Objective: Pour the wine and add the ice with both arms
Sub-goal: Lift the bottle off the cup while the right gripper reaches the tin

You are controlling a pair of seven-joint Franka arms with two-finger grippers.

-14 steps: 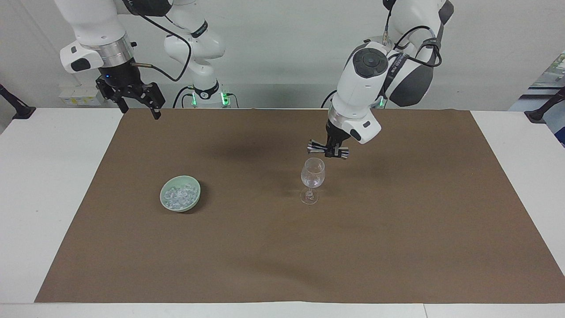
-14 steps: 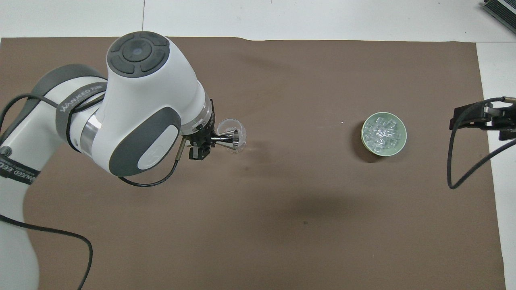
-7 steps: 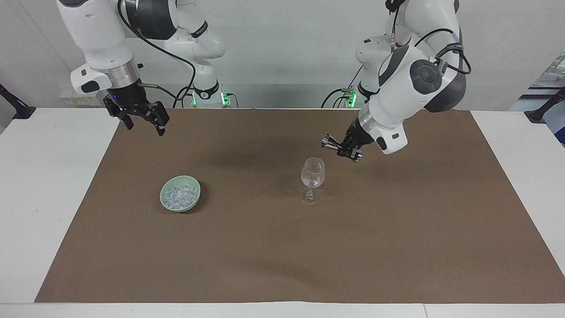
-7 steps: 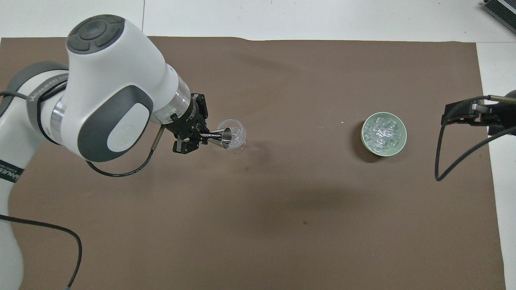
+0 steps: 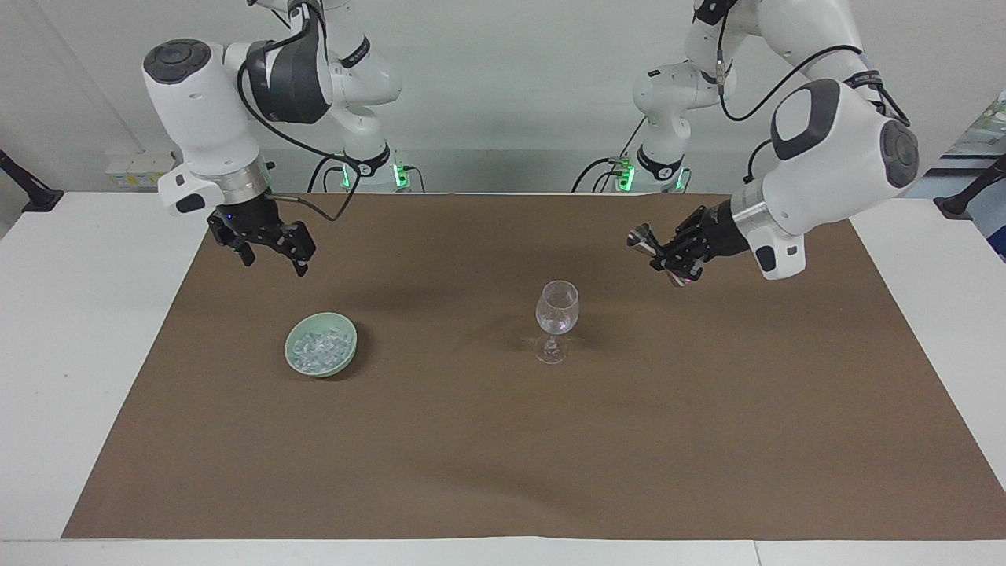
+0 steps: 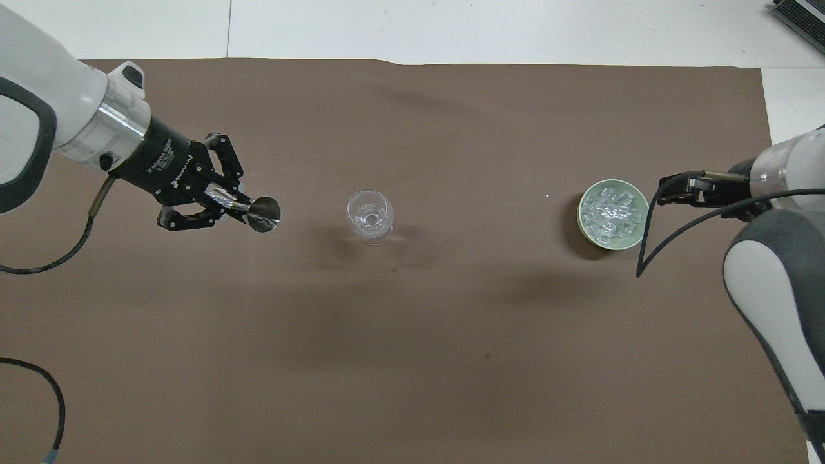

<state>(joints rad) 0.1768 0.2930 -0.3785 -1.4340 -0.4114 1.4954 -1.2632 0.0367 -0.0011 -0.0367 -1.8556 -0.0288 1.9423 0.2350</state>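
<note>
A: Table (image 5: 102, 330) with brown mat (image 5: 503, 440)?
B: Yes. Left tool (image 5: 674, 253) is up over the mat toward the left arm's end, clamped tight on a steel jigger (image 6: 256, 212), tilted sideways, apart from the wine glass (image 5: 556, 318).
A: Right tool (image 5: 271, 245)?
B: Fingers spread wide, empty, raised above the mat beside the green bowl (image 5: 292, 358).
A: Ice (image 6: 612, 214)?
B: Piled in that bowl, toward the right arm's end. The glass stands upright mid-mat.

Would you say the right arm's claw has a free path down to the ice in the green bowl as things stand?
Probably yes. The right claw hangs open over the mat, near the green bowl; the ice lies uncovered, and the wine glass stands well aside.
</note>
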